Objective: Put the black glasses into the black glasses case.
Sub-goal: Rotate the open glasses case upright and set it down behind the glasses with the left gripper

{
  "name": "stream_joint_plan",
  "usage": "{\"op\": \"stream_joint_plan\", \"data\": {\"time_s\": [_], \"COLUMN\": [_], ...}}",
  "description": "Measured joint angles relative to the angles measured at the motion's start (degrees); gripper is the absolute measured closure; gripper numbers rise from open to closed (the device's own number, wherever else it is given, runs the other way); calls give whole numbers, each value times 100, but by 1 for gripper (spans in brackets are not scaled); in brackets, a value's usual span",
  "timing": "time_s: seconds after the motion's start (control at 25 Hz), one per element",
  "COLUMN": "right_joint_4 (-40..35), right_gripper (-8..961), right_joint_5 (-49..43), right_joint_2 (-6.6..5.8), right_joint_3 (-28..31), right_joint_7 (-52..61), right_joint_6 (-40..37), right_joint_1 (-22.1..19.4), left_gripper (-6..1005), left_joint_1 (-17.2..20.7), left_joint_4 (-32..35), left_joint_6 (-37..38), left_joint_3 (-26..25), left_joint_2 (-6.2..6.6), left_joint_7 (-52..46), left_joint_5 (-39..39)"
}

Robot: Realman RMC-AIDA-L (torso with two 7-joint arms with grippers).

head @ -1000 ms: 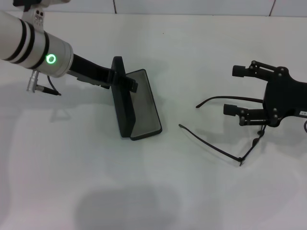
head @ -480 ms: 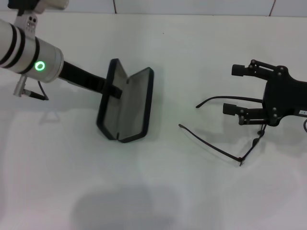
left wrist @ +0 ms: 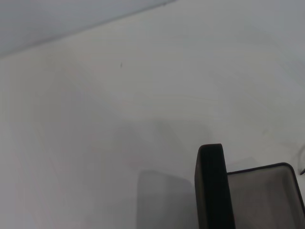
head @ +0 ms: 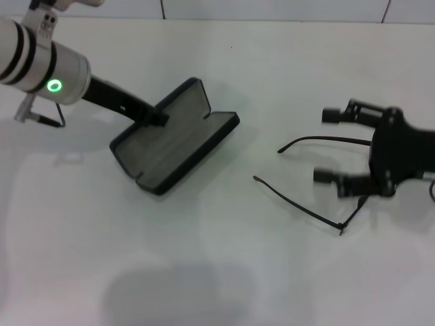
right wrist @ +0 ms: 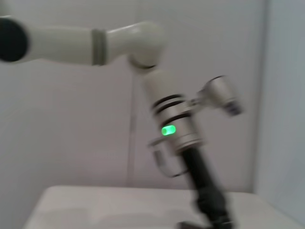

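left gripper (head: 155, 117): jaws pinching lid edge of the black glasses case (head: 173, 136), lying open, lining up.
right gripper (head: 335, 146): jaws spread, hanging over the black glasses (head: 319, 180); temples stretch away from the jaws toward the case.
table (head: 272, 272): white.
advice: close on the frame front, not a thin temple; hold the case steady.

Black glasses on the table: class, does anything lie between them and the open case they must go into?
Nothing visible does. Only bare white table separates the black glasses from the open black glasses case.
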Motion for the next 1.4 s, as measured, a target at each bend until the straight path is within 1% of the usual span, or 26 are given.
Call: {"op": "stream_joint_plan", "data": {"time_s": [0.04,0.12,0.24,0.32,0.44,0.52,0.64,0.72,0.88,1.04,1.2,1.4], "right_joint_4": [-2,-11,-29,-46,-44,-8,4,8,11,11,12,11], "right_gripper": [97,98,99,100,101,102,103,103,105,106,107,109], "right_joint_5": [-107,-334,-553,-604,-632,-660,-657,-643,-619,-616,-612,-605], "right_joint_2": [14,57,135,198,272,284,290,295,299,300,301,310], "right_joint_3": [-18,-47,-69,-90,-162,-191,-203,-191,-172,-164,-162,-163], "right_joint_7": [-98,-358,-650,-758,-829,-862,-873,-874,-875,-874,-832,-823], "right_joint_6": [-102,-361,-605,-652,-616,-605,-603,-602,-613,-630,-633,-636], "right_joint_1": [-1,-2,-44,-94,-131,-151,-199,-243,-292,-307,-313,-304], "left_gripper": [803,801,798,797,794,792,789,787,784,780,776,772], "left_joint_1": [-13,-48,-173,-276,-401,-484,-622,-798,-1074,-1033,-914,-675], "left_joint_4": [56,192,337,371,361,336,260,58,-407,-546,-530,-400], "left_joint_6": [-2,-44,-258,-475,-788,-884,-849,-727,-474,-379,-315,-538], "left_joint_3": [0,1,92,348,779,921,953,955,955,958,953,1013], "left_joint_2": [0,-11,-61,-87,-89,-107,-143,-131,-124,-155,-143,-171], "left_joint_7": [152,495,1062,1513,2088,2445,2955,3089,3349,3855,4168,4331], "left_joint_5": [0,45,235,372,423,387,149,-16,-71,-172,-497,-613]}}
